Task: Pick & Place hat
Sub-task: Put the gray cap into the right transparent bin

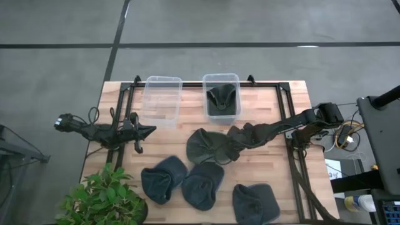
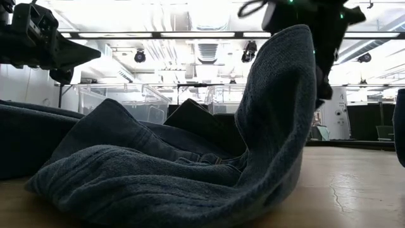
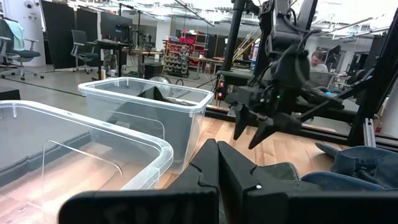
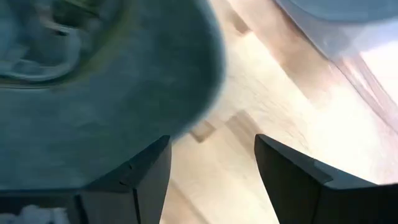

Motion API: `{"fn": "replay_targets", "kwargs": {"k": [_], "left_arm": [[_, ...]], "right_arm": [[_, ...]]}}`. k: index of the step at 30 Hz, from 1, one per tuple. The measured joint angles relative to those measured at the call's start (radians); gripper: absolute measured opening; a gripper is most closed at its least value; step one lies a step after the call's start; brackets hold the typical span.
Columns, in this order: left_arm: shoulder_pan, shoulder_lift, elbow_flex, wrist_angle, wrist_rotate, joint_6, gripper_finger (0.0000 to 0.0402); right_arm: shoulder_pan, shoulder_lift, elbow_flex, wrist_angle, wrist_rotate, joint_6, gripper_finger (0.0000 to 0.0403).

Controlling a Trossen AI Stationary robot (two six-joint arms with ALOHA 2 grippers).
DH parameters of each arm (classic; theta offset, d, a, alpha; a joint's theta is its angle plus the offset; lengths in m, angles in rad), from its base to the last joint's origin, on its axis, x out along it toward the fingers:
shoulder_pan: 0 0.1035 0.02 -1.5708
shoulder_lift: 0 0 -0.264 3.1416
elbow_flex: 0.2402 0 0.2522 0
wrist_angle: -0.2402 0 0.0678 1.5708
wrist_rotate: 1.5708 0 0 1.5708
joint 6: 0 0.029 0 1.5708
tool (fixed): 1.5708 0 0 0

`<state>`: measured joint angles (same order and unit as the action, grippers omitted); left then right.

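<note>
Several dark blue-grey knit hats lie on the wooden table. The largest one (image 1: 203, 147) sits in the middle, and the raised flap (image 2: 285, 95) of a hat at the near edge fills the low view. My right gripper (image 1: 220, 152) hangs open just above the middle hat's right edge, fingers pointing down (image 3: 249, 138). Nothing is between the fingers, only bare wood (image 4: 211, 140), with the hat (image 4: 106, 93) beside one finger. Another hat (image 1: 222, 100) lies inside the right clear bin (image 1: 237, 80). My left gripper (image 1: 150, 130) is shut and hovers over the table's left part (image 3: 217, 155).
An empty clear bin (image 1: 162, 100) stands left of the filled one at the far edge. Three more hats (image 1: 164, 178) (image 1: 201, 184) (image 1: 255, 203) lie along the near edge. A potted plant (image 1: 103, 197) occupies the near left corner. A black frame rail (image 1: 289, 134) runs along the right side.
</note>
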<state>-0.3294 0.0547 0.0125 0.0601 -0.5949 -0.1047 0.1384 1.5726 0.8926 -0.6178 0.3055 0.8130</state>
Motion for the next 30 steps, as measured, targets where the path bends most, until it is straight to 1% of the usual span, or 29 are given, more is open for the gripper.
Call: {"fn": "replay_targets", "kwargs": {"k": [3,9,20,24,30], "left_arm": [[0.0,0.0,0.0,0.0,0.0,0.0,0.0],[0.0,0.0,0.0,0.0,0.0,0.0,0.0],[0.0,0.0,0.0,0.0,0.0,0.0,0.0],[-0.001,0.0,0.0,0.0,0.0,0.0,0.0],[-0.001,0.0,0.0,0.0,0.0,0.0,0.0]], "right_arm": [[-0.021,0.0,-0.039,0.044,0.012,0.011,0.0222],[-0.052,-0.001,-0.108,0.243,0.009,-0.007,0.0216],[-0.09,-0.001,-0.115,0.292,0.025,-0.074,0.0214],[-0.091,-0.002,-0.115,0.35,0.004,-0.125,0.0214],[-0.095,-0.002,-0.117,0.355,0.004,-0.155,0.0214]]}}
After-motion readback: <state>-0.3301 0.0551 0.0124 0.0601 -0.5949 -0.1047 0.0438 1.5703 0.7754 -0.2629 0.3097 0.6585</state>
